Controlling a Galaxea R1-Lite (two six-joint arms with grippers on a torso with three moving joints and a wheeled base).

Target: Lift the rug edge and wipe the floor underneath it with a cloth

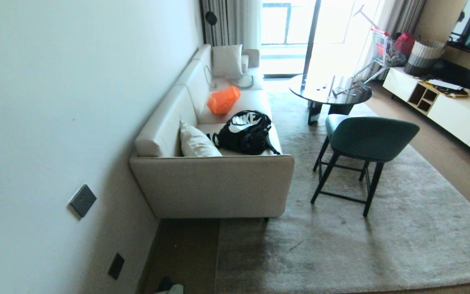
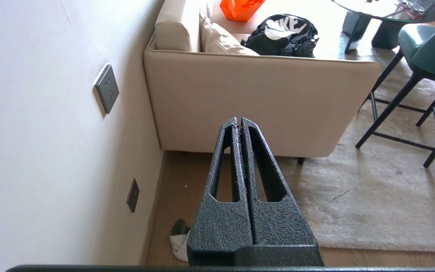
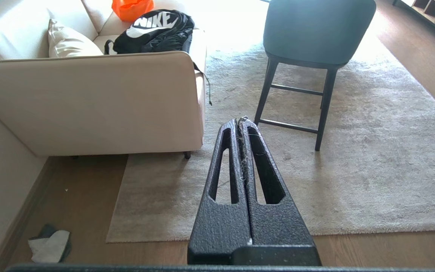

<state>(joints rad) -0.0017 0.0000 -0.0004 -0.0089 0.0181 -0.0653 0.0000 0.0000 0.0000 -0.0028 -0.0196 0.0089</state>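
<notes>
Left gripper (image 2: 239, 121): fingers pressed flat together, nothing between them; held in the air, pointing toward the sofa's end panel.
Right gripper (image 3: 242, 122): fingers likewise closed tight, a few pale fibres clinging along the seam; held in the air over the rug's near part.
Cloth (image 3: 49, 245): crumpled on the floor close to the baseboard, white with a dark part; at about 9 o'clock from the rug's near corner, apart from it. In the head view it peeks in at 6 o'clock of the frame (image 1: 172, 288).
Rug edge (image 3: 117, 206): lies flat; the side border runs from the sofa foot to a square corner near the cloth.
Floor (image 3: 81, 189): brown planks bare between wall and rug, and along the rug's near border.
Sofa (image 1: 214, 183): cream, against the wall, at 12 o'clock from the bare floor strip; black backpack (image 1: 245, 132), orange bag (image 1: 222, 100) and cushion (image 1: 197, 143) on the seat.
Chair (image 1: 361, 141): green, dark-legged, standing on the rug at 3 o'clock from the sofa.
Round table (image 1: 329, 90): dark, at 12 o'clock beyond the chair.
</notes>
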